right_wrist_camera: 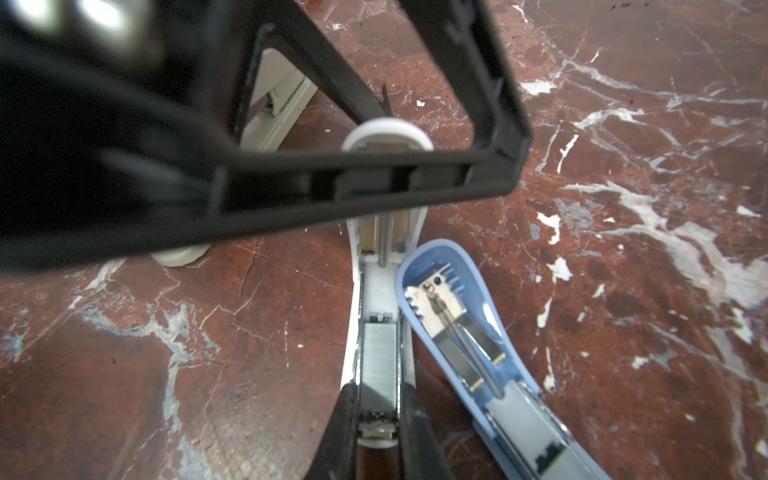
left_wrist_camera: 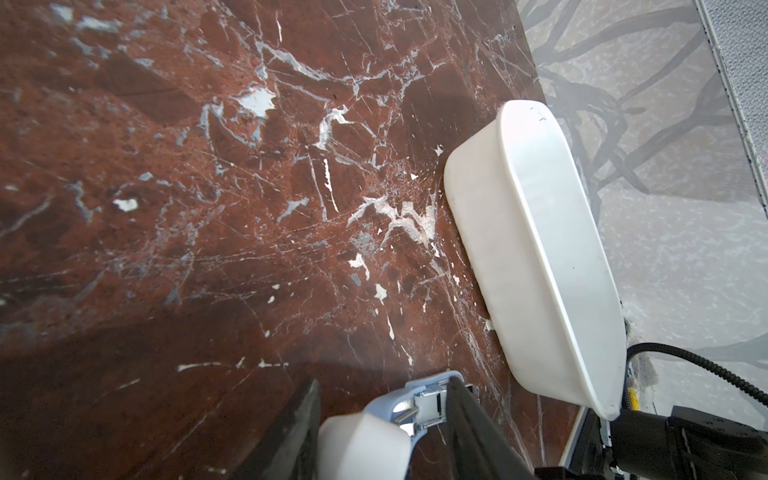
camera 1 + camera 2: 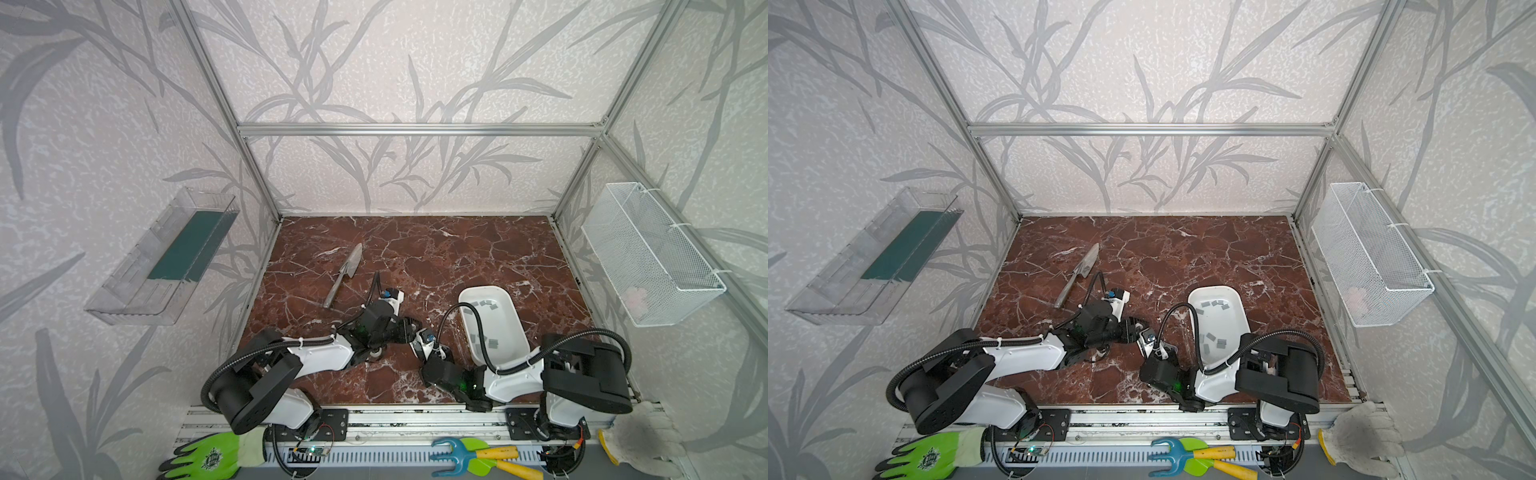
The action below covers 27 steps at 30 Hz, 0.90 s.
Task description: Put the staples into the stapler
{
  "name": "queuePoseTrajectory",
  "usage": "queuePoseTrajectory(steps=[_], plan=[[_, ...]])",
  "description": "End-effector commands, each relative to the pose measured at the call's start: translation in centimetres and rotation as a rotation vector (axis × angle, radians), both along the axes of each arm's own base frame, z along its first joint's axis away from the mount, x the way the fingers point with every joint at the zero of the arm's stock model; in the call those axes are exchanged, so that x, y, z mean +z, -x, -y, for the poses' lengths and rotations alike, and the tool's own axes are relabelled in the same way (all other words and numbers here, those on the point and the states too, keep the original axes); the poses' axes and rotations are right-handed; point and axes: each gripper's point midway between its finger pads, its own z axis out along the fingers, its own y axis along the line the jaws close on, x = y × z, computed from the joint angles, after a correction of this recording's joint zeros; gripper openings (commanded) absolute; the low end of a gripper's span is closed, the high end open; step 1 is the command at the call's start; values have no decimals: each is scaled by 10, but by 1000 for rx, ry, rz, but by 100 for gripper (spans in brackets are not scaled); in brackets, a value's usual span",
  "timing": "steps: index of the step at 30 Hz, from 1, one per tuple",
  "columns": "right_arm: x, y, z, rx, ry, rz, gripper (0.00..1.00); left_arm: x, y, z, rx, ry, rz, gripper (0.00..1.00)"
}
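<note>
The stapler (image 3: 424, 336) (image 3: 1148, 336) lies open on the marble top between both grippers. A second, blue stapler lies open next to the white base (image 1: 356, 299). One strip of staples (image 1: 378, 357) sits in the base's channel. More staples (image 3: 484, 305) (image 3: 1214, 304) lie loose in the white tray (image 3: 486, 287). My right gripper (image 1: 379, 390) (image 3: 430, 353) is shut on the front end of the base. My left gripper (image 2: 384, 380) (image 3: 409, 328) is open around the far end of the stapler's white lid (image 2: 415, 399), one finger on either side.
A metal trowel (image 3: 345, 274) lies at the back left of the marble. The tray's wall (image 2: 498, 249) stands close to the right of the stapler, with a black cable (image 3: 478, 328) over it. A wire basket (image 3: 652, 253) and a clear bin (image 3: 166, 257) hang on the side walls.
</note>
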Motion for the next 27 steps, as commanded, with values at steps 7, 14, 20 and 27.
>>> queuePoseTrajectory(steps=[7,14,20,27], plan=[[-6,-1,7,-23,10,5,7,19,14,11,-92,28,61,42],[-1,-3,4,-21,6,22,7,16,28,21,-153,32,72,37],[8,-4,2,-19,-9,36,9,9,40,25,-165,39,82,36],[14,-6,-3,-13,-17,50,11,-9,45,24,-150,56,67,32]])
